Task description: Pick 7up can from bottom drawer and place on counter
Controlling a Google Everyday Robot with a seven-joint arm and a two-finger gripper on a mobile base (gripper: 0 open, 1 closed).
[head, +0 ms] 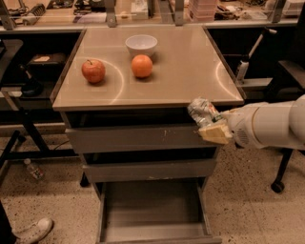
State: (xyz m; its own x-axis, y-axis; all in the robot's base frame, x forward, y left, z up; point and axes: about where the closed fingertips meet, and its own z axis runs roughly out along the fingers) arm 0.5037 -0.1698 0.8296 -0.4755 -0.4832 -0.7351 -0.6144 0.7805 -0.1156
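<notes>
The 7up can (202, 111), shiny silvery with faint green marks, is held tilted in my gripper (211, 123) in front of the cabinet's right front corner, just below the counter's rim. My white arm (269, 125) reaches in from the right. The gripper is shut on the can. The counter (181, 76) is a glossy beige square top. The bottom drawer (152, 214) stands pulled open below, and its inside shows nothing in it.
A red apple (93, 71), an orange (142, 66) and a white bowl (141, 45) stand on the counter's back left. A cluttered bench (71, 12) runs behind. A plastic bottle (34, 169) and a shoe (32, 230) lie on the floor at left. A chair base (281, 174) stands at right.
</notes>
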